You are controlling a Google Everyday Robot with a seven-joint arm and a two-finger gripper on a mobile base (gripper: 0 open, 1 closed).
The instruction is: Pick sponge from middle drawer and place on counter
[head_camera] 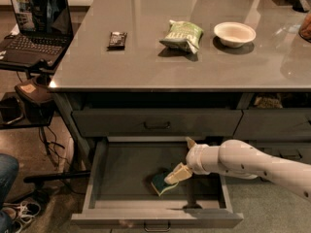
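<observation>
No text can be read with certainty.

- Snack bag (182, 34), upper centre of the frame, on the counter (146, 67) — it carries printed lettering, but the characters cannot be made out.
- Small dark packet (117, 39), left of the bag: no legible label.
- Laptop (41, 13), upper left: the screen content cannot be read.

The gripper (178, 171) is at lower centre, inside the open middle drawer (121, 169) — at the sponge (160, 184). None of the three bears legible markings.

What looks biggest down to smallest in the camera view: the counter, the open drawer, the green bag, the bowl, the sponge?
1. counter
2. open drawer
3. green bag and bowl, about alike
4. sponge, partly hidden by the gripper in the drawer
</observation>
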